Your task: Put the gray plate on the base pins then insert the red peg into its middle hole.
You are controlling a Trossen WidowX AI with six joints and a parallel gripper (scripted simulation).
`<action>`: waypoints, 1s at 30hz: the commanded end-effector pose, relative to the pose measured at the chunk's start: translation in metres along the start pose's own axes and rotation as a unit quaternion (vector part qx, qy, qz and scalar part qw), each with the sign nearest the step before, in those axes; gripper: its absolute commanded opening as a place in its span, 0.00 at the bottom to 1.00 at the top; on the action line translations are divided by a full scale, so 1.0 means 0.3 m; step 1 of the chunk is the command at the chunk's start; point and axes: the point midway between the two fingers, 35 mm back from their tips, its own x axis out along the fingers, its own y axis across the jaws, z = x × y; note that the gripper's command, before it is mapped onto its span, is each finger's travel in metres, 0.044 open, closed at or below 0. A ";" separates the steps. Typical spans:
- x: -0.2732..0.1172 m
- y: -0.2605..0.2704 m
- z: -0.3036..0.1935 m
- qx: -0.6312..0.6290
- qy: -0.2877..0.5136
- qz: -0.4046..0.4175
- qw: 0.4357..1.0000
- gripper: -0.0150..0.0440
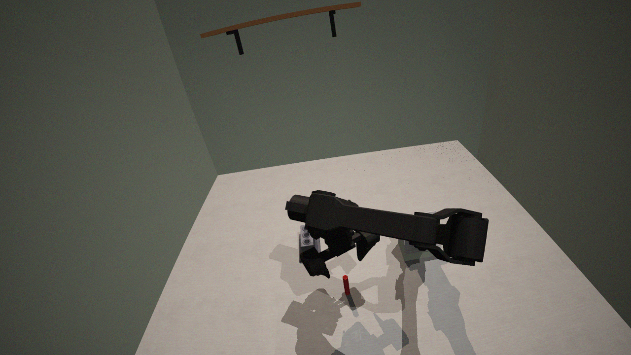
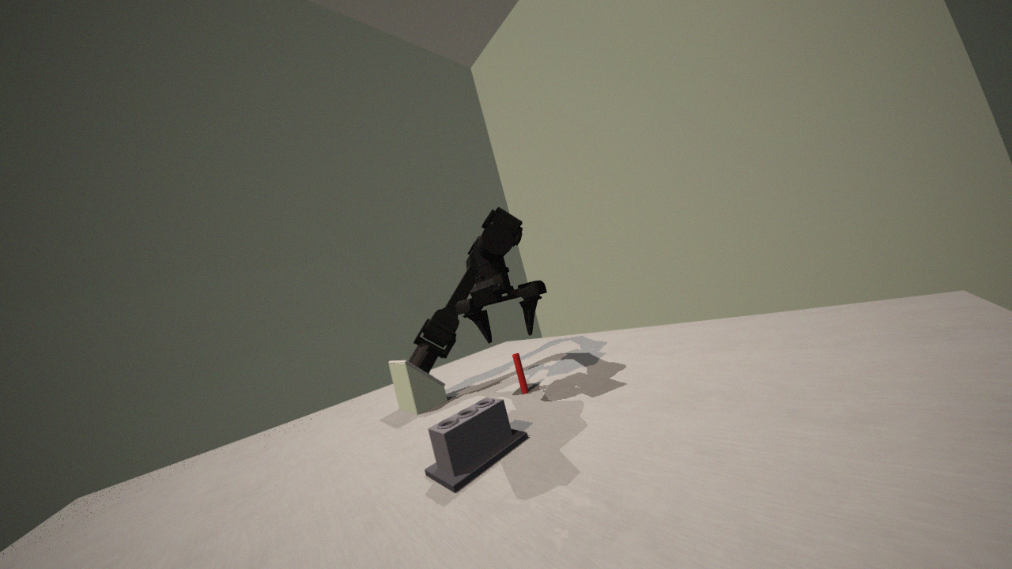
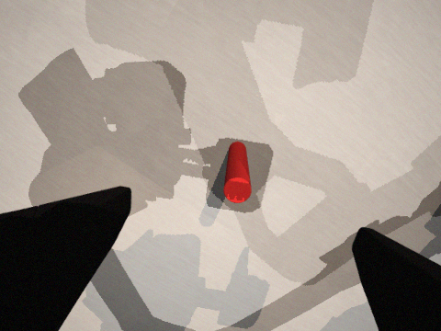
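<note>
The gray plate (image 1: 306, 248) (image 2: 470, 446) is a tall block with three round holes in its top. It sits level on the darker base (image 2: 519, 434), with no gap seen; the pins are hidden. In the top view the arm covers part of the plate. The red peg (image 1: 346, 286) (image 2: 519, 373) (image 3: 237, 167) stands upright on the table, apart from the plate. My gripper (image 1: 344, 268) (image 2: 510, 338) (image 3: 245, 220) is open and empty, pointing down above the peg. In the wrist view the peg shows between the fingers' lines, ahead of the tips.
The arm's pale green mount (image 2: 417, 389) stands on the white table (image 1: 211, 287) (image 2: 778, 438), behind the plate in the exterior view. A wooden rail (image 1: 282, 17) hangs on the wall. The arm's shadows fall around the peg.
</note>
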 end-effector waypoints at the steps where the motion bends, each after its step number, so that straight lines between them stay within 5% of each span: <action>1: 0.042 0.004 -0.008 -0.002 -0.001 0.004 1.000 1.00; 30: 0.190 0.011 -0.008 -0.003 -0.002 0.005 1.000 1.00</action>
